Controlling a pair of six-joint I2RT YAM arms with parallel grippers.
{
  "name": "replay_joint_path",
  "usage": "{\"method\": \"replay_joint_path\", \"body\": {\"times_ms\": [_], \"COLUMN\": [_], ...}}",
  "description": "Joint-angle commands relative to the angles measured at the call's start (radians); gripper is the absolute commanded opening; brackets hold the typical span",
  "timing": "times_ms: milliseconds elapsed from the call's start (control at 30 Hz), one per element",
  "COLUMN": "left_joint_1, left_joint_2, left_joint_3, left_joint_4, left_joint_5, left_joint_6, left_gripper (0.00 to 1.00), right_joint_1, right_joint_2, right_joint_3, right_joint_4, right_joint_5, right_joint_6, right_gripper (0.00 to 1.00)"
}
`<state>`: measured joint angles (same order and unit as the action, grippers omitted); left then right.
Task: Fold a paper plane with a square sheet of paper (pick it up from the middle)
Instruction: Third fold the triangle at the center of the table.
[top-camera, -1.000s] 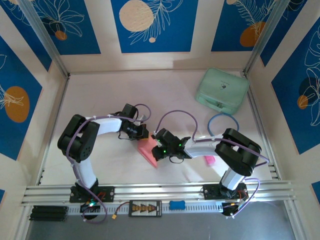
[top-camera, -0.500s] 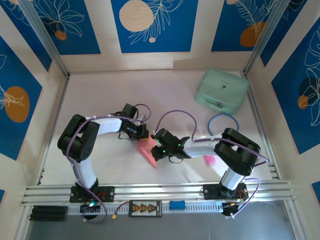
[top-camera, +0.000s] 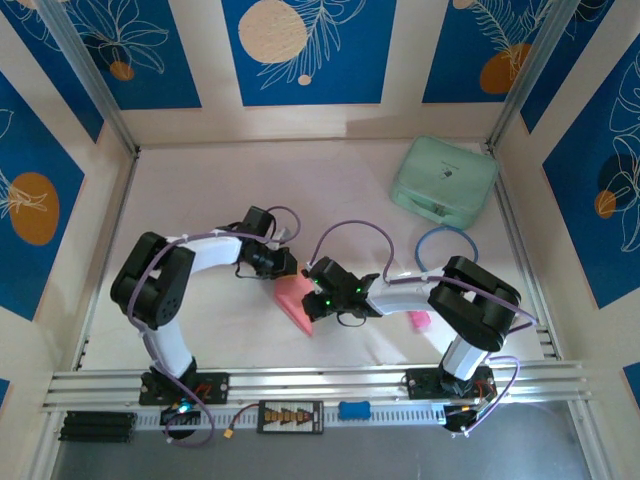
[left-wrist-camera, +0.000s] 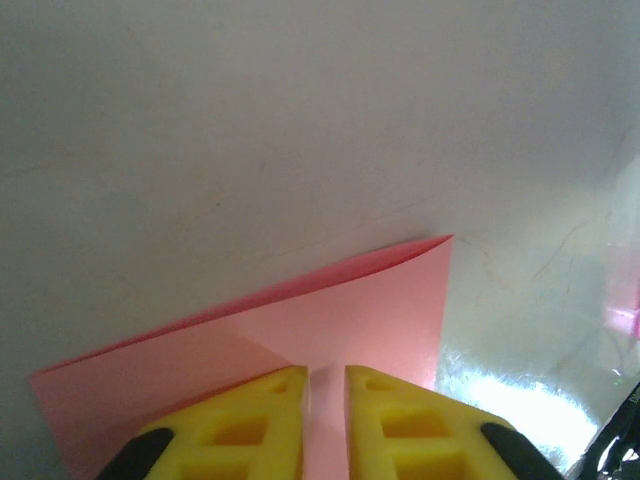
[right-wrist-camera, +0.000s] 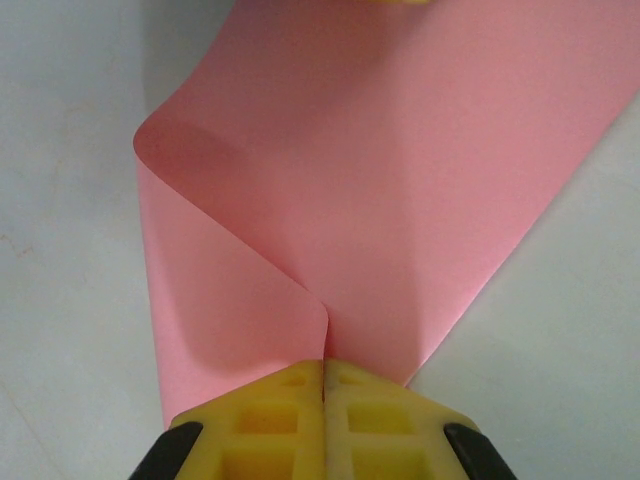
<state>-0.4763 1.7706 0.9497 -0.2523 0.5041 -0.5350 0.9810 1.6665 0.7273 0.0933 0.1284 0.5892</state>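
Right gripper (right-wrist-camera: 324, 378): jaws clenched on a raised fold of the square sheet of paper (right-wrist-camera: 380, 180), which lies on the worktop (top-camera: 200, 190) between your arms. Left gripper (left-wrist-camera: 326, 385): jaws slightly parted above it. It's featherlight, floppy and creases easily, so pinch its edges gently.

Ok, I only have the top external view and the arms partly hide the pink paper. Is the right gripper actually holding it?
Observer: Yes, the right gripper is shut on the pink paper, pinching a curled-up flap.
Operator: And the other one?
Observer: The left gripper is slightly open, a narrow gap between its yellow fingers, paper showing through.
Operator: Is the paper folded there?
Observer: Its far edge seems to show two layers, so it looks folded over.
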Motion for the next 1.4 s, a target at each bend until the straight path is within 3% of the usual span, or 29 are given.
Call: {"method": "replay_joint_path", "body": {"times_ms": [0,133,233,500,833,1367], "left_joint_1": [-0.005,-0.002,-0.001,-0.017,-0.121,-0.154], "left_joint_2": [-0.103,-0.207,-0.289,-0.441,-0.437,-0.319], "left_joint_3": [-0.013,-0.062,-0.122,-0.340,-0.401,-0.422], "left_joint_4": [-0.038,-0.065,-0.061,0.163,0.242,0.309], "left_joint_5": [-0.078,-0.163,-0.169,0.051,0.049,0.028], "left_joint_6": [-0.020,-0.052,-0.091,-0.270,-0.336,-0.359], "left_gripper": [0.25,0.28,0.24,0.07,0.00,0.00], "right_joint_1": [0.006,0.007,0.007,0.008,0.012,0.020], "right_joint_2": [0.017,0.013,0.009,-0.009,-0.013,-0.015], "right_joint_3": [-0.013,-0.016,-0.018,-0.029,-0.031,-0.026], "right_joint_4": [-0.003,-0.001,0.000,0.007,-0.005,-0.014], "right_joint_5": [0.000,0.004,0.006,0.010,0.022,0.030], "right_joint_6": [0.012,0.009,0.009,0.008,0.009,0.010], "right_gripper": [0.00,0.00,0.00,0.00,0.00,0.00]}}
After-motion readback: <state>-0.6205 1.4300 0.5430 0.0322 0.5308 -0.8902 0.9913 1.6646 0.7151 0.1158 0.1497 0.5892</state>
